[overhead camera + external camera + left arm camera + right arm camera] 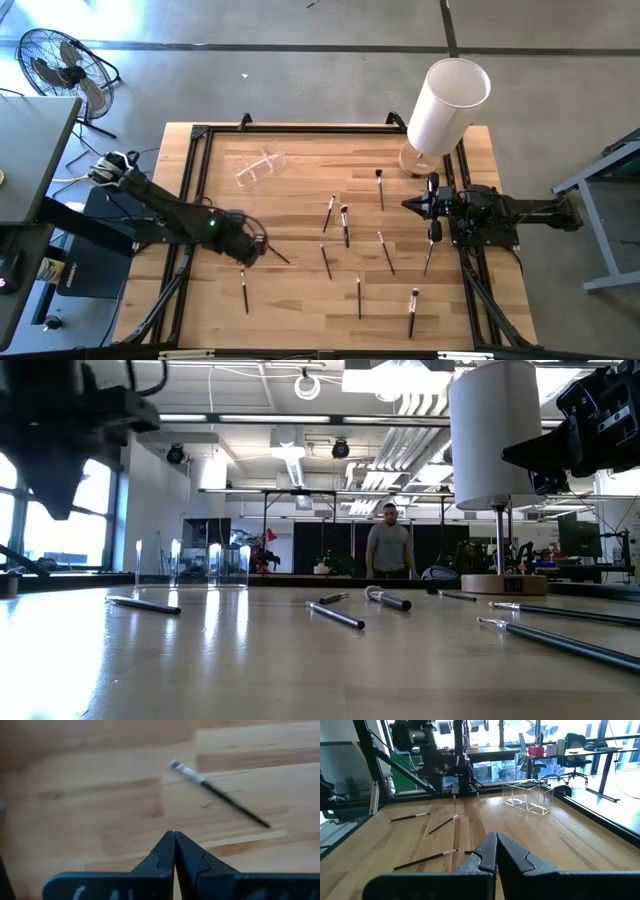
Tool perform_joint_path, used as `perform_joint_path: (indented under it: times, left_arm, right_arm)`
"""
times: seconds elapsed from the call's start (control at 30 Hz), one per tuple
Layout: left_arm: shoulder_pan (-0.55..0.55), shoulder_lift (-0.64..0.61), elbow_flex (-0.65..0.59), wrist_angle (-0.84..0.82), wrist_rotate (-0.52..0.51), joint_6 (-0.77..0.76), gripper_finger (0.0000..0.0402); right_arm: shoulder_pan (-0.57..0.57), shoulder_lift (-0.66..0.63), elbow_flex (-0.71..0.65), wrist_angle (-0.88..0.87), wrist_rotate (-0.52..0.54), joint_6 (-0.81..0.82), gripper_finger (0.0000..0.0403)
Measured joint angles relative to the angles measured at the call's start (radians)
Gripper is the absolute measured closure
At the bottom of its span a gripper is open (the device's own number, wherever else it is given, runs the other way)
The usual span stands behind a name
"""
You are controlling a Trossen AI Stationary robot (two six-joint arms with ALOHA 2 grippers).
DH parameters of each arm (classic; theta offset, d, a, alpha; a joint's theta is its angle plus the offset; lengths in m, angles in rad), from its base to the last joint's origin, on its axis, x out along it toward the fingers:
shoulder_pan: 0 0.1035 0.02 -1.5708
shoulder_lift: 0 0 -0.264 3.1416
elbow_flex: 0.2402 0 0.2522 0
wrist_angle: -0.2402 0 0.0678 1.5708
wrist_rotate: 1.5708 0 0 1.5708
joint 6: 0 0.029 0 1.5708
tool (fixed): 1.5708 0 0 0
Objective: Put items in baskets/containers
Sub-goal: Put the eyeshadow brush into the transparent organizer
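Several thin dark makeup brushes lie flat across the wooden table, among them one (345, 225) near the middle and one (245, 290) toward the near left. The clear plastic container (262, 165) sits on the far left part of the table, also seen as container (527, 796). My left gripper (260, 245) is shut and hovers over the left half, touching nothing; a brush (215, 792) lies on the wood just ahead of its tips (174, 834). My right gripper (405, 204) is shut and waits at the right side, pointing left.
A tall white cylinder (447, 105) on a round wooden base stands at the far right corner. A black frame (195, 160) runs along the table's edges. A person (388, 545) stands far off in the room. Bare wood lies between the brushes and the container.
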Motion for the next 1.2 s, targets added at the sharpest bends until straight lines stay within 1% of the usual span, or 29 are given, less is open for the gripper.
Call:
perform_joint_path:
  times: [0.07,0.2,0.3,0.4,0.6,0.67,0.77,0.83,1.03,1.2]
  left_arm:
    - [-0.02,0.0,-0.017,0.001,0.007,-0.069,0.0397]
    - [-0.035,0.0,-0.056,0.022,0.046,-0.136,0.0379]
    - [-0.035,0.0,-0.1,0.082,0.077,-0.153,0.0361]
    - [-0.033,0.0,-0.14,0.15,0.083,-0.153,0.0342]
    - [-0.033,0.007,-0.154,0.17,0.085,-0.167,0.0316]
    - [-0.033,0.018,-0.154,0.185,0.112,-0.167,0.0313]
    - [-0.042,0.055,-0.154,0.195,0.181,-0.169,0.0312]
    - [-0.042,0.091,-0.154,0.214,0.202,-0.178,0.0312]
    - [-0.039,0.159,-0.154,0.308,0.198,-0.201,0.0312]
    - [-0.039,0.179,-0.153,0.325,0.219,-0.204,0.0312]
  right_arm:
    - [0.0,0.0,0.0,0.0,0.0,0.0,0.0398]
    - [0.0,0.0,0.0,0.0,0.0,0.0,0.0398]
    - [0.0,0.0,0.0,0.0,0.0,0.0,0.0398]
    - [0.0,0.0,0.0,0.0,0.0,0.0,0.0398]
    - [0.0,0.0,0.0,0.0,0.0,0.0,0.0398]
    - [0.0,0.0,0.0,0.0,0.0,0.0,0.0398]
    - [0.0,0.0,0.0,0.0,0.0,0.0,0.0398]
    - [0.0,0.0,0.0,0.0,0.0,0.0,0.0398]
    - [0.0,0.0,0.0,0.002,0.0,0.0,0.0398]
    - [0.0,0.002,0.0,0.0,0.0,0.0,0.0398]
